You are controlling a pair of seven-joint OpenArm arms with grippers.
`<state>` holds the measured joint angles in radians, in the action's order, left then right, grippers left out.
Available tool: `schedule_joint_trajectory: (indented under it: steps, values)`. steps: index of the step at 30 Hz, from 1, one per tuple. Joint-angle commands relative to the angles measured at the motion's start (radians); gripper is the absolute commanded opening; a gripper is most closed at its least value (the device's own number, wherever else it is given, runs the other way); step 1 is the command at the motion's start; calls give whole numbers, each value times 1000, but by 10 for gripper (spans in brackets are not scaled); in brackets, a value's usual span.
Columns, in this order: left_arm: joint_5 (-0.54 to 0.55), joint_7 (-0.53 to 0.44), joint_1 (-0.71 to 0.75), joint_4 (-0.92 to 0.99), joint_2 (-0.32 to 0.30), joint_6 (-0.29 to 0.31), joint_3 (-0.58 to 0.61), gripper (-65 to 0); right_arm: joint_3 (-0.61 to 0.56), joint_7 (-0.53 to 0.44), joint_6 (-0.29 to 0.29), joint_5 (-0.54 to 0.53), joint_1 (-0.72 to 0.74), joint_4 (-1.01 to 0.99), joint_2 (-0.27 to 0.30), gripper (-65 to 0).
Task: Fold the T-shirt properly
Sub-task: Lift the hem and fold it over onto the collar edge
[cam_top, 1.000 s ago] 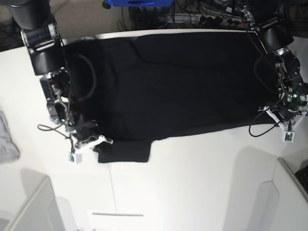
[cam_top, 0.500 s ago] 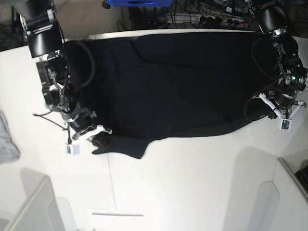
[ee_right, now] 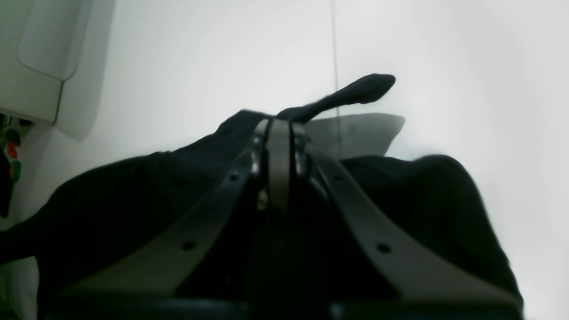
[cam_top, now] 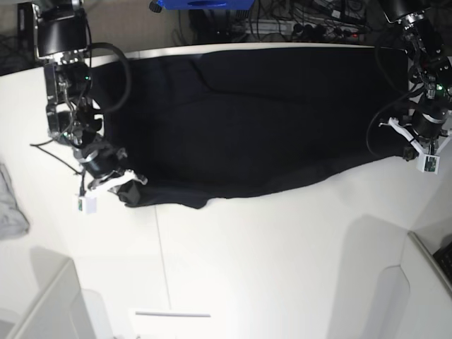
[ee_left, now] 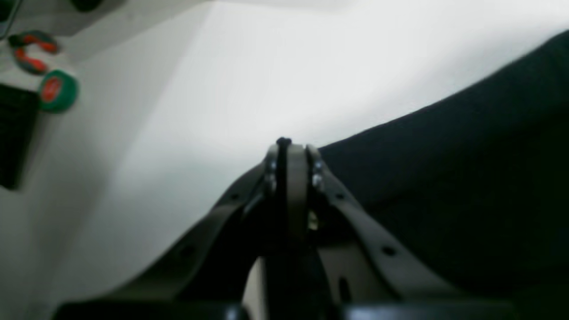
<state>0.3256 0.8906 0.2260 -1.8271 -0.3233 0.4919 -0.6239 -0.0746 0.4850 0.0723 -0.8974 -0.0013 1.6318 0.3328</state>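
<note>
The black T-shirt (cam_top: 254,120) lies spread wide over the far half of the white table (cam_top: 282,268), plain side up. In the base view my right gripper (cam_top: 121,185) is at the shirt's near-left corner, shut on bunched cloth. The right wrist view shows its fingers (ee_right: 279,129) pressed together, black T-shirt (ee_right: 111,200) draped around them and a flap sticking out past the tips. My left gripper (cam_top: 412,150) is at the shirt's right edge. Seen from the left wrist, its fingertips (ee_left: 289,149) are shut, with a sliver of black cloth between them and the T-shirt (ee_left: 466,178) stretching off to the right.
A small grey cloth (cam_top: 10,205) lies at the table's left edge. White bins stand at the near left (cam_top: 42,304) and near right (cam_top: 427,282). Cables and a blue object (cam_top: 201,3) sit behind the table. A green and red roll (ee_left: 57,90) shows in the left wrist view.
Both grippers have moved toward the table's back and slightly outward, dragging the shirt's near edge with them. The sleeve flap at the near left has been pulled up and bunched.
</note>
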Motion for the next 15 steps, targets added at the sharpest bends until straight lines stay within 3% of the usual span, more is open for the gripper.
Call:
schedule_joint_trajectory:
  steps: [1, 11, 15]
  values:
    - [25, -4, 0, -18, -17, -2, -20, -650, 16, -18, -4, -10, 10, 37, 12, -650]
    - [80, 2, 97, -90, -18, 1, -64, -650, 101, 4, -4, -12, -125, 178, 12, -650]
    - [79, 3, 126, -101, -17, 64, -67, -650, 103, 4, -4, -12, -180, 226, 12, -650]
